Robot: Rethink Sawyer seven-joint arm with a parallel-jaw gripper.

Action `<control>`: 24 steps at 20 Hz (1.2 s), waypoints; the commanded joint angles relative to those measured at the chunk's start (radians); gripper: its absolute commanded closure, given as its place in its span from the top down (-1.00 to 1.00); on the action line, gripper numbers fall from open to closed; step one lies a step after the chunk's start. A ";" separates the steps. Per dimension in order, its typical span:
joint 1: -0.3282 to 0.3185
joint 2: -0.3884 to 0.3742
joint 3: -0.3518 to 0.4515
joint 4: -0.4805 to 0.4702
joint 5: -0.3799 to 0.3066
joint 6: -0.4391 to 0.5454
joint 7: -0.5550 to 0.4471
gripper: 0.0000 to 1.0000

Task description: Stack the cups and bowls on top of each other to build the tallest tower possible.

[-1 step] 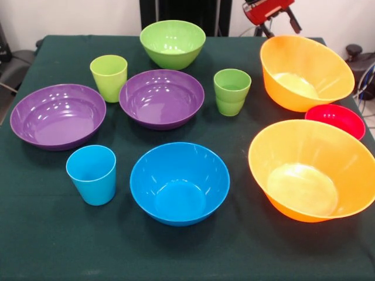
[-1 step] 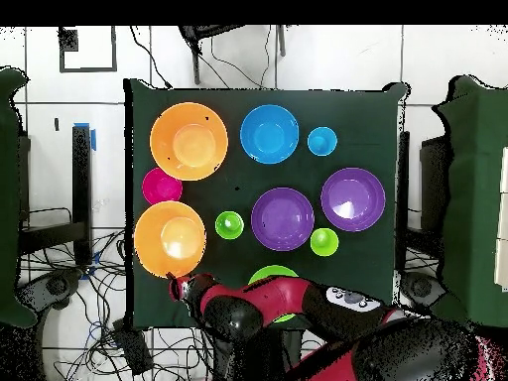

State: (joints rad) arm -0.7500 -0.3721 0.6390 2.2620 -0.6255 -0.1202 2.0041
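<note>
A: What is laid out on the table (image 1: 35,246)?

B: Nothing is stacked yet; the tower is not begun. Two orange bowls are seen, one (image 1: 313,170) at the front edge and one (image 1: 304,71) behind it, the latter lying just below the gripper (image 1: 268,12). Two purple bowls (image 1: 57,115) (image 1: 162,98) are set well away from the gripper, across the cloth. A blue bowl (image 1: 179,182) is placed in the foreground, a green bowl (image 1: 172,43) near the back, level with the gripper and off to its side. A small red bowl (image 1: 335,119) is wedged between the orange pair, touching or nearly touching both.

A: And the cups?

B: A sky-blue cup (image 1: 92,174), a yellow-green cup (image 1: 109,77) and a ridged green cup (image 1: 232,91) are stood upright, apart from one another.

A: How are the fingers held?

B: They are held fully open.

A: What is called for next?

B: An orange bowl is judged the likely base. A descent to a rim would be needed, then a clean pinch on the thin wall.
</note>
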 commanded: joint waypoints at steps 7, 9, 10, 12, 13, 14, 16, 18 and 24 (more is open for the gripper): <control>0.000 -0.062 0.037 -0.102 0.081 0.152 0.063 1.00; -0.005 -0.079 0.048 -0.090 0.086 0.163 0.057 1.00; -0.010 -0.090 0.056 -0.080 0.090 0.169 0.054 1.00; -0.024 -0.116 0.081 -0.051 0.109 0.168 0.067 1.00; -0.028 -0.135 0.091 -0.034 0.130 0.160 0.088 1.00; -0.030 -0.149 0.096 -0.024 0.143 0.158 0.101 1.00; -0.034 -0.208 0.109 0.008 0.184 0.152 0.134 1.00; -0.034 -0.282 0.115 0.042 0.228 0.156 0.160 1.00; 0.015 -0.492 0.042 0.126 0.371 0.173 0.223 1.00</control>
State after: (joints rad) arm -0.7853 -0.6838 0.6946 2.3233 -0.3680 -0.0459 2.0048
